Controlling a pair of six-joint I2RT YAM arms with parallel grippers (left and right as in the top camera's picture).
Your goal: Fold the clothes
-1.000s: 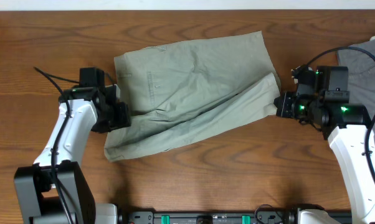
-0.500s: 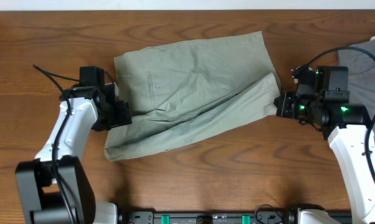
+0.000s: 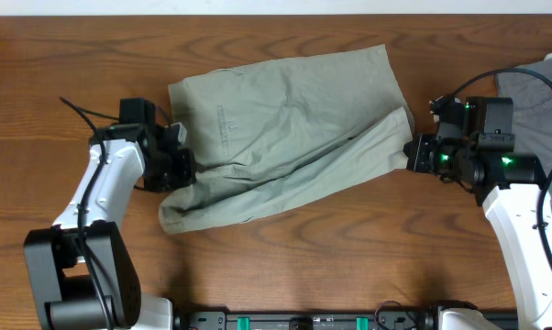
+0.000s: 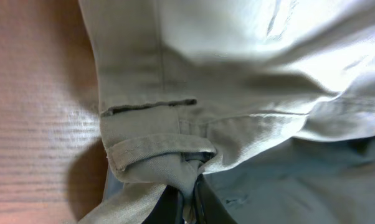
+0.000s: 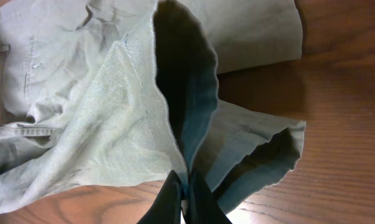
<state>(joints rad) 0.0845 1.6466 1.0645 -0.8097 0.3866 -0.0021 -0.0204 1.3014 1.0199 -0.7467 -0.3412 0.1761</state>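
There is one pair of pale khaki-green shorts (image 3: pixel 285 128) on the one wooden worktop (image 3: pixel 349 247), and it shows two wide legs (image 3: pixel 349 78) and one stitched back pocket (image 3: pixel 223 119). Two white arms flank the shorts, the left arm (image 3: pixel 102 197) at the waistband side and the right arm (image 3: pixel 524 220) at the leg end, each with one claw: left claw (image 3: pixel 182 168), right claw (image 3: pixel 410 152). One darker grey garment (image 3: pixel 537 92) lies to the right of the shorts, well apart, making two pieces of clothing in all.
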